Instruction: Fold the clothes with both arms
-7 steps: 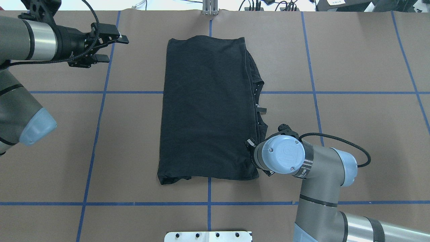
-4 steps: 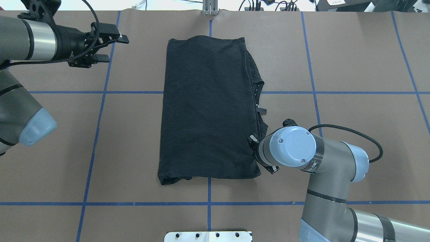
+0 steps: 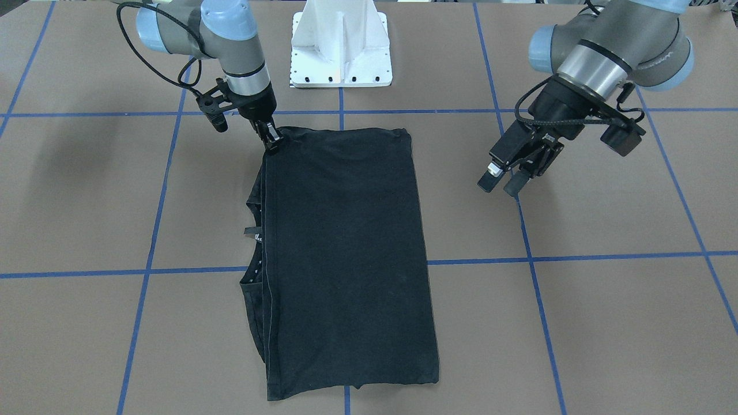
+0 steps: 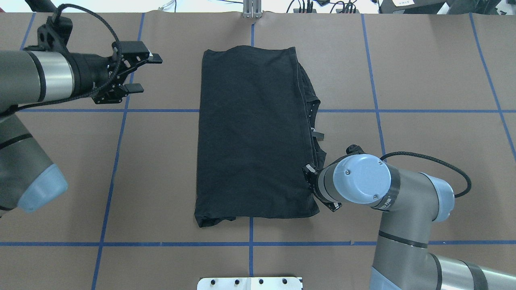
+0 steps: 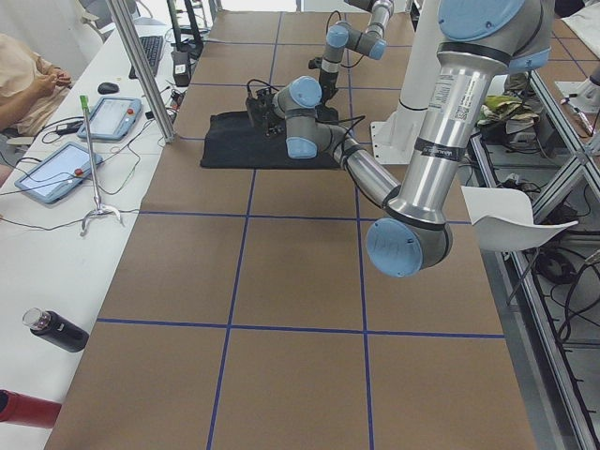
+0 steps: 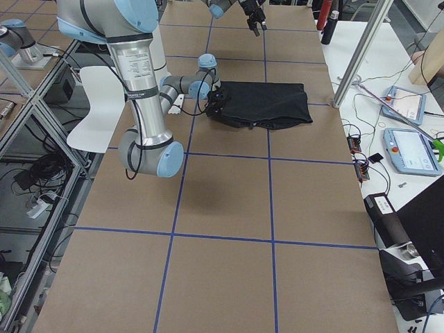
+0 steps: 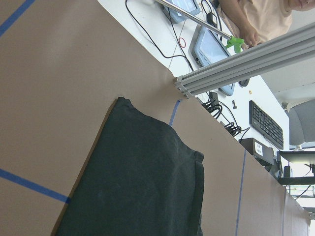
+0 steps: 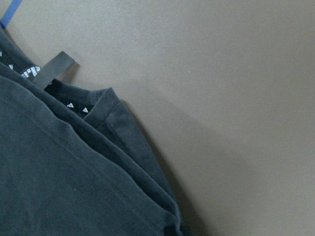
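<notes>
The soft, limp T-shirt (image 4: 250,133), folded on the bench (image 4: 423,80) just ahead of the white base (image 3: 340,40), likely wants corner grips: the right end effector (image 3: 271,141) clamps its base-side corner, while the left end effector (image 4: 147,73) hangs parted farther out

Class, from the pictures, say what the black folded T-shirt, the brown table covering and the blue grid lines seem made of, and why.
The black folded T-shirt: soft matte knit, likely cotton; stitched hems, limp layered edges.
The brown table covering: matte paper, perhaps kraft; flat, dull.
The blue grid lines: probably adhesive tape; thin, slightly uneven strips.
</notes>
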Controlling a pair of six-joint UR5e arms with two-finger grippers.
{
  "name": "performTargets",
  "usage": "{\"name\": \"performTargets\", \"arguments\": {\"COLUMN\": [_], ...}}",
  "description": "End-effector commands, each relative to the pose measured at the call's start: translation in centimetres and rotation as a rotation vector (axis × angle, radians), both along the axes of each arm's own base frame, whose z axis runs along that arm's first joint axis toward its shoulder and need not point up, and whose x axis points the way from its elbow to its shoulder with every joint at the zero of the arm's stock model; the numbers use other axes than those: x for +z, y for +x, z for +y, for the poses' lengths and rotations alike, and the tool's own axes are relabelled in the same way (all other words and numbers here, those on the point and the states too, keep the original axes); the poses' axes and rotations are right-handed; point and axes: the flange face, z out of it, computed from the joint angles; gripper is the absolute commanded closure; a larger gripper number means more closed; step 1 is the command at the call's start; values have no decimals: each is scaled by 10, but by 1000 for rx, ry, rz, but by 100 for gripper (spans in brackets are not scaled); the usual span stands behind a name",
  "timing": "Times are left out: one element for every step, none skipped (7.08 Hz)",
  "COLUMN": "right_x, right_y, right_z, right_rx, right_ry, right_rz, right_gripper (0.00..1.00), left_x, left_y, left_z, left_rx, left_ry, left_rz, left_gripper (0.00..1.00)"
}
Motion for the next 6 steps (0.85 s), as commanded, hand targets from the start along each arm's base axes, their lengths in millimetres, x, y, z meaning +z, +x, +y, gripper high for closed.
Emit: {"name": "performTargets", "arguments": {"right_x": [5,-4,-6,-6,-6,-6], "right_y": [4,4,8,7,7,7], "right_z": [9,13,15,15,14,15], "right_rx": [-14,-21,-23,-23,-23,-24], "right_ry": [4,10,12,11,12,10], "right_rz": [0,-19,-25,-24,-25,-24], "right_gripper": [100,100,100,100,100,100], "left_x": [2,11,12,23,29,32], "left_y": [40,56,67,84,105,121], "left_z": [56,74,89,105,125,141], "left_rx": [46,37,70,104,84,89], "left_ry": [-84,-95,-103,-134,-166,-195], "left_rz": [53,33,32,18,-9,-26], "left_gripper": [1,1,1,1,1,1]}}
